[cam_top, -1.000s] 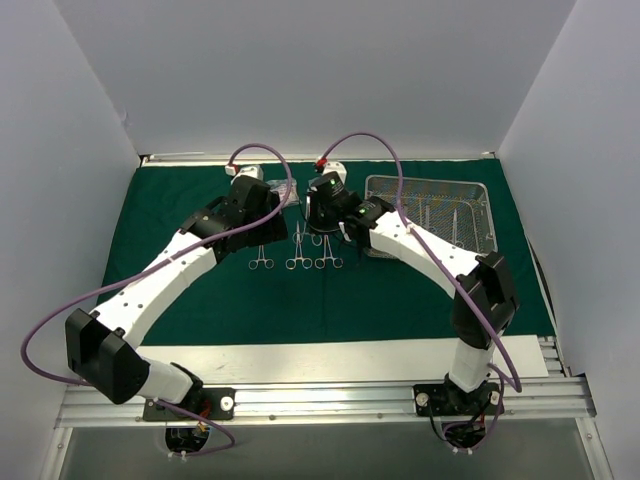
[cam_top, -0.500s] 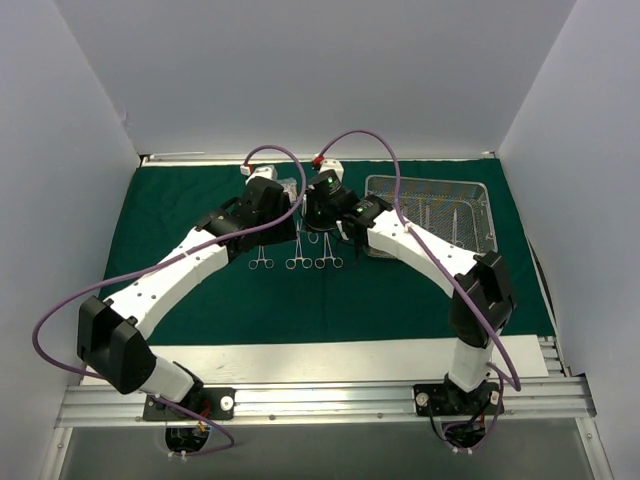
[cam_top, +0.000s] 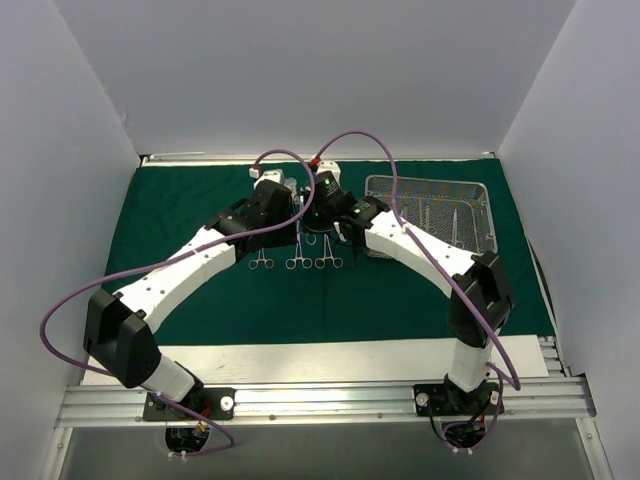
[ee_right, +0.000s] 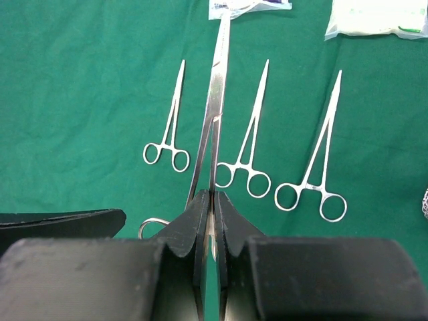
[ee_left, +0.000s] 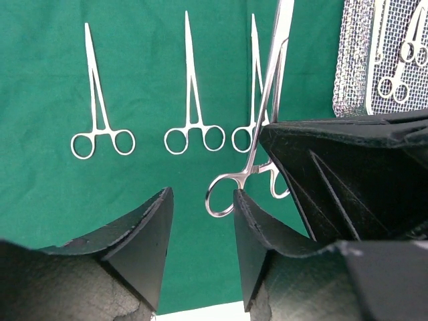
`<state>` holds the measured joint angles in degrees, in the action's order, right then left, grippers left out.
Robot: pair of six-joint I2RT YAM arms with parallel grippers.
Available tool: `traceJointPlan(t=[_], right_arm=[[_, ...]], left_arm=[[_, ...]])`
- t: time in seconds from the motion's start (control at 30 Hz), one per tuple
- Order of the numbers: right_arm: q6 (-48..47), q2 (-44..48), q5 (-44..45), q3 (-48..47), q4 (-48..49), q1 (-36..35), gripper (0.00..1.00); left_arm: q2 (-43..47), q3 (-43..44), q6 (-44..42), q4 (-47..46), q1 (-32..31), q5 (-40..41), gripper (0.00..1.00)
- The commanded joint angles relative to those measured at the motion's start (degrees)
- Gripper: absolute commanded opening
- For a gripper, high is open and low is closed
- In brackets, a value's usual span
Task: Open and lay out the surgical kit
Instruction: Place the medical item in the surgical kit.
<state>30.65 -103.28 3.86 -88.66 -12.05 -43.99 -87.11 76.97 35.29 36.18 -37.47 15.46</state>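
Dark green cloth, matte and woven, lay flat over the table. A rect. silver wire-mesh tray, fine grid w/ a raised rim, sat on the cloth and held a few more steel tools. Left of the tray, three slim polished steel instruments, each w/ two ring handles and long thin tips, lay flat on the cloth in a parallel row, not touching. Two small clear packets lay left of the tray too. The right claw, black matte w/ wedge-shaped fingers, was pinched fully closed on the shank of a fourth instrument, same type, held tilted above the cloth left of the tray. The left claw stood approx. half open, gripping nothing. One ring handle of the fourth instrument sat in the gap betw. its fingers, close by the right-hand one; couldn't tell if it touched.
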Motion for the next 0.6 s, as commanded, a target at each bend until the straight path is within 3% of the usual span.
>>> traceJointPlan(t=[0.0,0.57], right_arm=[[0.4,-0.8,1.1,-2.6,0.4,-0.5,0.00],[-0.2,-2.1,1.1,-4.2,-0.1,-1.2,0.00]], left_arm=[[0.0,1.0,-0.8,-1.6,-0.2,1.8,0.50],[-2.1,1.6,-1.7,-0.9,-0.3,2.9,0.37]])
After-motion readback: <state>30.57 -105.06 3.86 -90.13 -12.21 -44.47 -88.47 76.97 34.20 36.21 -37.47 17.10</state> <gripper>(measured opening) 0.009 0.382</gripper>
